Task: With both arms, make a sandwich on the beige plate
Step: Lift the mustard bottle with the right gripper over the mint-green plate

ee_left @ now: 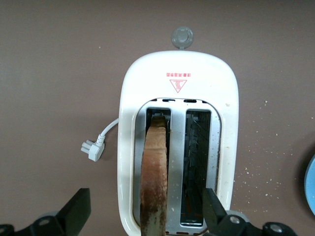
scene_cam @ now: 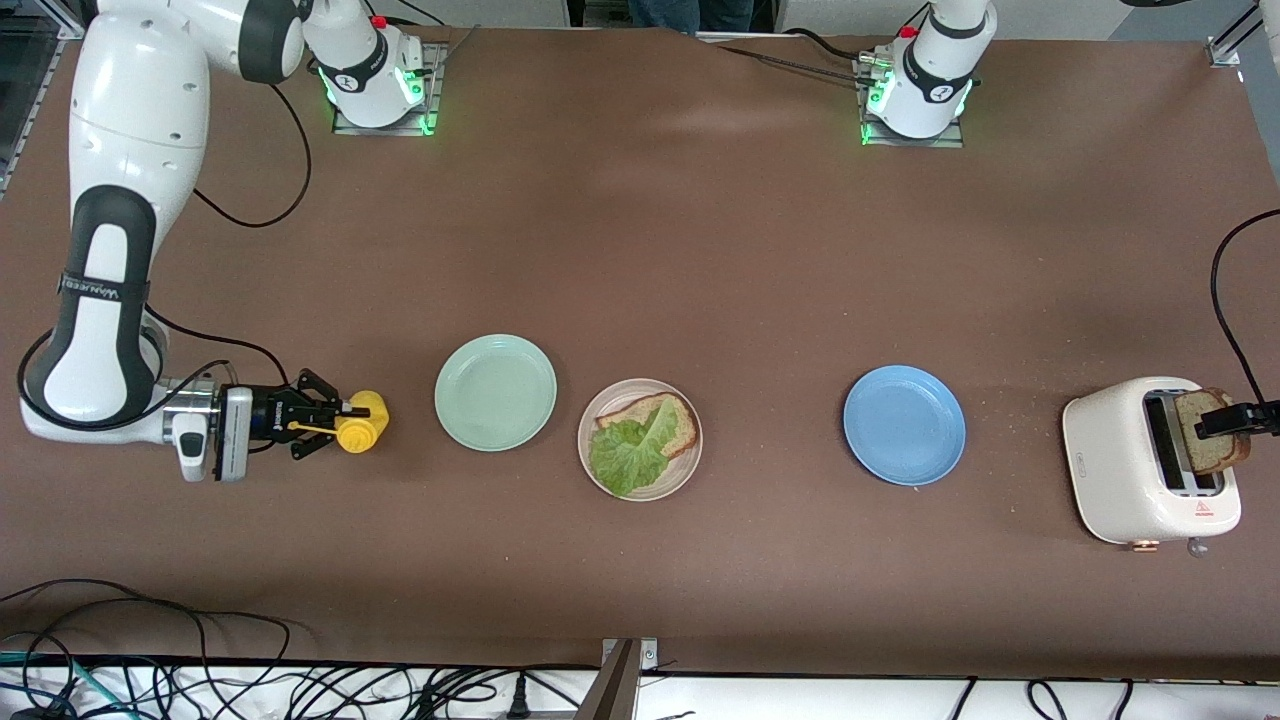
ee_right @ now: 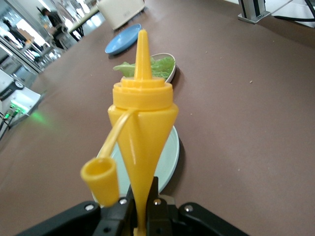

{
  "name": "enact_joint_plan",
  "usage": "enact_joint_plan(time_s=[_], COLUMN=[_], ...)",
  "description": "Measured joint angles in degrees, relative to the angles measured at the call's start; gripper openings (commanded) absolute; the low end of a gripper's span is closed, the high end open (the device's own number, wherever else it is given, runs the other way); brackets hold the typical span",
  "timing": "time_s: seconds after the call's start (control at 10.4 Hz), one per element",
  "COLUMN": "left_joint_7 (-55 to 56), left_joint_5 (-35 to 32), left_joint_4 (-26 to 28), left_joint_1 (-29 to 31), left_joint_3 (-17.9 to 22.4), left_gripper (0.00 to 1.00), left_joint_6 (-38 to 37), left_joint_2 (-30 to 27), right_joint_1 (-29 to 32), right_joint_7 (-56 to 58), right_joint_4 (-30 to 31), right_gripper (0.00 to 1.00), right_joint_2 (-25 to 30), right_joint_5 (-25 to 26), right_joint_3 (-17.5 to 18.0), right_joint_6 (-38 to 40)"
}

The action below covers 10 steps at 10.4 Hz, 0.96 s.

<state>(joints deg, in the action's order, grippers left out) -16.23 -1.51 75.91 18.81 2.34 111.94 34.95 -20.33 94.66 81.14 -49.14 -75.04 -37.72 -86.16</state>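
The beige plate (scene_cam: 690,460) holds one brown bread slice (scene_cam: 672,420) with a ruffled green lettuce leaf (scene_cam: 628,452) on top. A second bread slice (scene_cam: 1212,435) stands up out of a slot of the white toaster (scene_cam: 1130,470). My left gripper (scene_cam: 1238,418) is open over the toaster. In the left wrist view its fingers (ee_left: 74,212) stand wide on either side of that slice (ee_left: 155,172), apart from it. My right gripper (scene_cam: 320,420) is shut on a yellow squeeze bottle (scene_cam: 360,422), held roughly upright with its nozzle up and its cap (ee_right: 101,179) hanging open.
A mint green plate (scene_cam: 495,392) lies between the bottle and the beige plate. A blue plate (scene_cam: 904,425) lies between the beige plate and the toaster. The toaster's cord and plug (ee_left: 93,147) lie beside it. Cables run along the table's near edge.
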Motion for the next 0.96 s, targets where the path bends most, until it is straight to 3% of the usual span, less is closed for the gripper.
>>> enact_joint_plan(time_s=[0.38, 0.96], left_joint_7=[0.0, 0.0], left_joint_5=[0.0, 0.0], left_joint_4=[0.0, 0.0], left_joint_1=[0.0, 0.0], left_joint_3=[0.0, 0.0], left_gripper=[1.0, 1.0], left_joint_6=[0.2, 0.2], left_joint_2=[0.0, 0.1], right_joint_1=[-15.3, -30.7], right_joint_7=[-12.3, -27.2], right_joint_4=[-5.0, -8.4], right_gripper=[0.0, 0.0], right_joint_2=[0.2, 0.1], right_joint_5=[13.5, 44.5], right_joint_3=[-8.2, -8.6], right_joint_6=[-9.5, -20.4])
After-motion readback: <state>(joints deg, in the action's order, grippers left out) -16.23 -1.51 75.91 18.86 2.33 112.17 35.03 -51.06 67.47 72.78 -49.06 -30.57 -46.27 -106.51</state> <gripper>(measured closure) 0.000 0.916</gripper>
